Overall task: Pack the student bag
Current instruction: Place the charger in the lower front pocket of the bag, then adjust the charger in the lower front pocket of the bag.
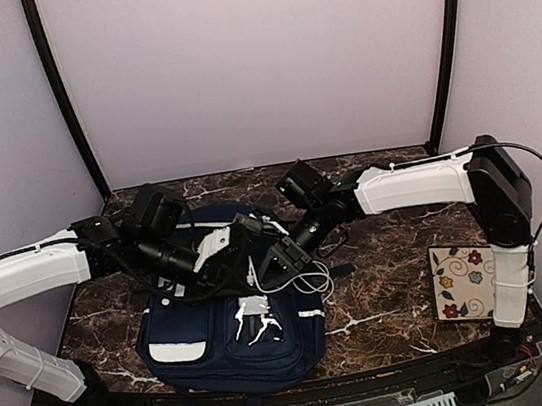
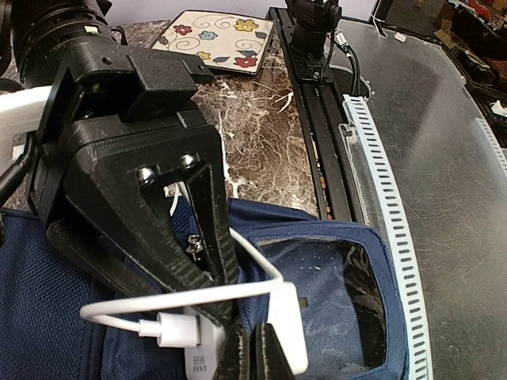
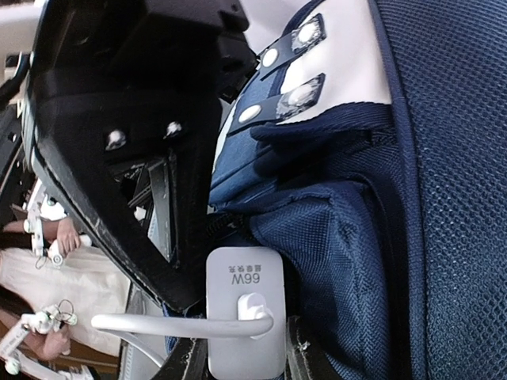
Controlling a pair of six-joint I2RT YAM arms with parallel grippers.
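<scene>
Right gripper point(image 3: 245, 358) clamped on white charger point(image 3: 244, 294), its long axis in line with fingers, cable point(image 3: 170, 323) looping off sideways. Student bag point(image 3: 444, 198) lies just beyond and beside fingertips. Left gripper point(image 2: 253, 358) pinched shut alongside charger; whether it grips anything, cannot tell. Your right arm carries the insertion.

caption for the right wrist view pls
Right claw gripping a white 66W charger, cable plugged in, beside the navy student bag
</scene>
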